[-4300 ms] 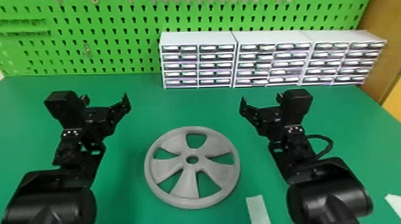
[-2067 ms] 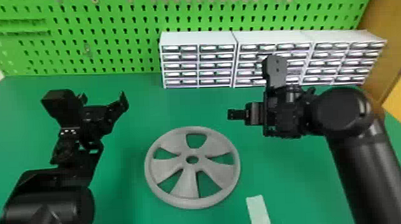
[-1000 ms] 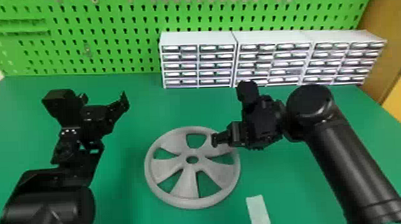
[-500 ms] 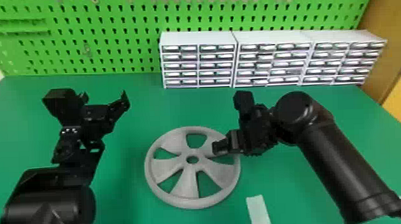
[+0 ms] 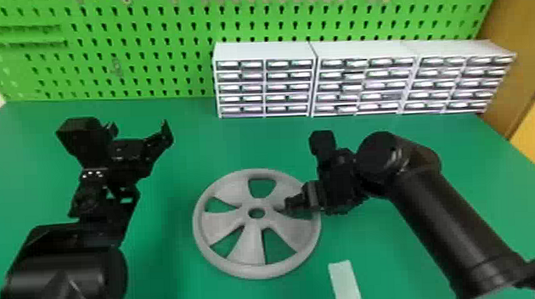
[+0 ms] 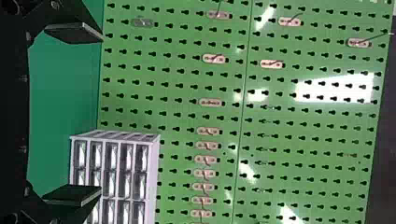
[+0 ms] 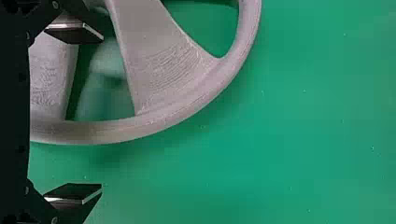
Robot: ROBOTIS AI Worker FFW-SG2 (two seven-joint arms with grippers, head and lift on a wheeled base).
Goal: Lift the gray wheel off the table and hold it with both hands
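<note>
Green table (image 5: 164, 273) spreads beneath a green pegboard (image 5: 158, 85) standing at 12 o'clock. White drawer cabinets (image 5: 263, 51) line up against the board, at 1 o'clock from the gray wheel (image 5: 251, 270), which lies flat on the tabletop. Left gripper (image 5: 139, 130) hangs at 10 o'clock from the wheel, its fingers spread and empty. Right gripper (image 5: 287, 204) reaches over the rim between 2 and 3 o'clock, fingers wide apart on either side of it, gripping nothing. White strip (image 5: 345, 282) rests at 4 o'clock.
</note>
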